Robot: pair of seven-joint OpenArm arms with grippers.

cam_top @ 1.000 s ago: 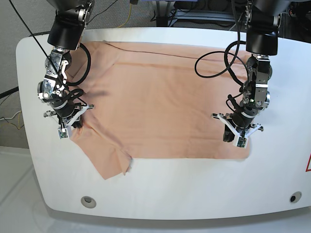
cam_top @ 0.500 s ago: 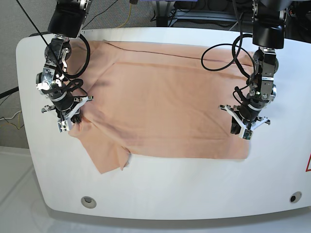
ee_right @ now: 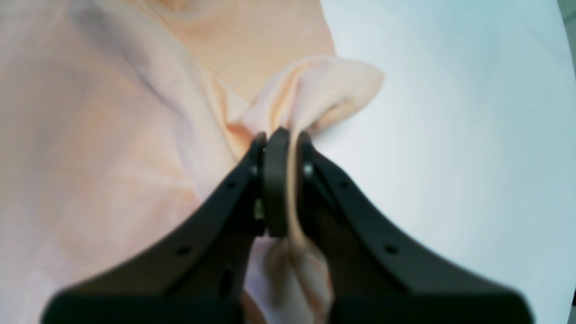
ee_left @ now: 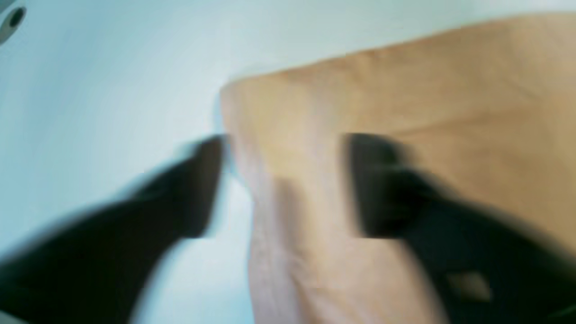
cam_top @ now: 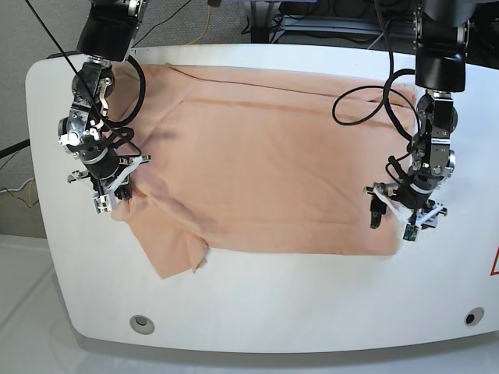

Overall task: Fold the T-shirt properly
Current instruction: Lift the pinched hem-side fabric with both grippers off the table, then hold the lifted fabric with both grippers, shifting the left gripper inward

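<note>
The peach T-shirt lies spread flat over the white table, with one sleeve at the front left. My right gripper is at the shirt's left edge. In the right wrist view the gripper is shut on a raised fold of the T-shirt. My left gripper is at the shirt's front right corner. In the blurred left wrist view the gripper is open and straddles the edge of the T-shirt, one finger over cloth and one over the table.
Two round holes sit near the table's front edge. A red mark is at the right edge. Black cables loop over the shirt's back right. Floor and wires lie beyond the table's left side.
My left gripper has moved right, to the shirt's right edge. My right gripper rose slightly toward the back with the cloth, and the left sleeve shifted with it.
</note>
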